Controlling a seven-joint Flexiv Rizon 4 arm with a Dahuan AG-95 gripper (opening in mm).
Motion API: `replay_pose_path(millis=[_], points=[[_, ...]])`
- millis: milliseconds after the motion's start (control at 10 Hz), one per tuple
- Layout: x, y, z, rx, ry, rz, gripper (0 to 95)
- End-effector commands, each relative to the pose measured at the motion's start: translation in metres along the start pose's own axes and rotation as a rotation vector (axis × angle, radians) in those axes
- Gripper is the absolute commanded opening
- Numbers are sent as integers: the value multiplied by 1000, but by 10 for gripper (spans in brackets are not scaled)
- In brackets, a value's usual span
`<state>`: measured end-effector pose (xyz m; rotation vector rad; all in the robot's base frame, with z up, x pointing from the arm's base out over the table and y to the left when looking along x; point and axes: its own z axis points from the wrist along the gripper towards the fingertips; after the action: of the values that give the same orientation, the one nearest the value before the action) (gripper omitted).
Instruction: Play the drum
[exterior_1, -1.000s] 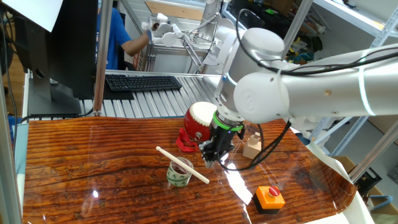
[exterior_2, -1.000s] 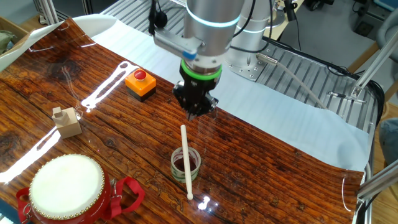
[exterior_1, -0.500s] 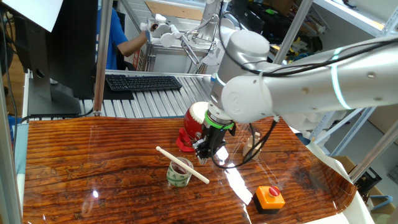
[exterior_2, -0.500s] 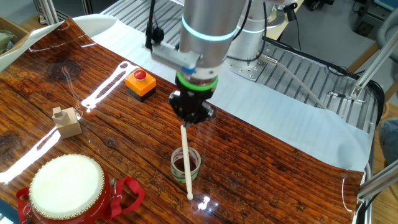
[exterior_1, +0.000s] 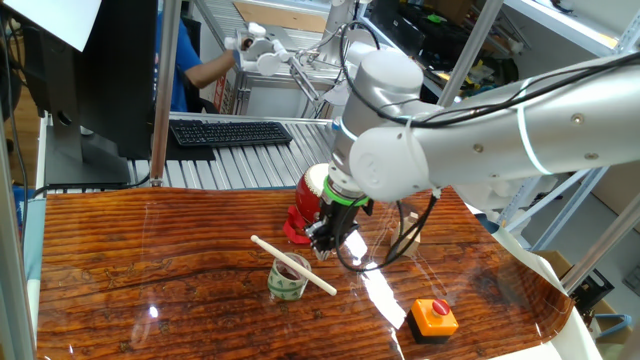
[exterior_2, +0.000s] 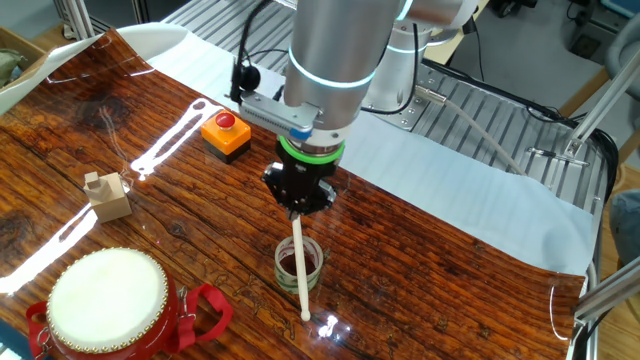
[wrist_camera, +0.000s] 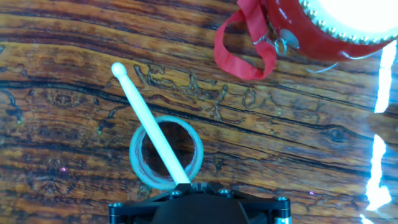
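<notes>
Drumstick (wrist_camera: 147, 128) lay nearest the hand camera, slanting across the rim of the tape roll (wrist_camera: 166, 152), which propped it off the wood, presumably so fingers could get under and around its near end. That near end ran beneath the gripper (exterior_2: 299, 197), which hung directly over it; whether the fingers were spread or closed on the stick could not be told. Farther off, the drum (exterior_1: 314, 199) sat on the table (exterior_1: 150, 270), its cream head (exterior_2: 107, 288) facing upward for striking, well apart from the stick's tip.
</notes>
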<state>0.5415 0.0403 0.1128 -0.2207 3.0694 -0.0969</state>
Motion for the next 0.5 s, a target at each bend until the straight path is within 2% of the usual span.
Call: replay_pose_path(millis=[100,300,400,500], points=[[-1,0,9,-14,-7,13,0],[-1,1,15,-22,-6,20,0],[-1,1,15,-22,-5,25,190],[-1,1,15,-22,-5,25,190]])
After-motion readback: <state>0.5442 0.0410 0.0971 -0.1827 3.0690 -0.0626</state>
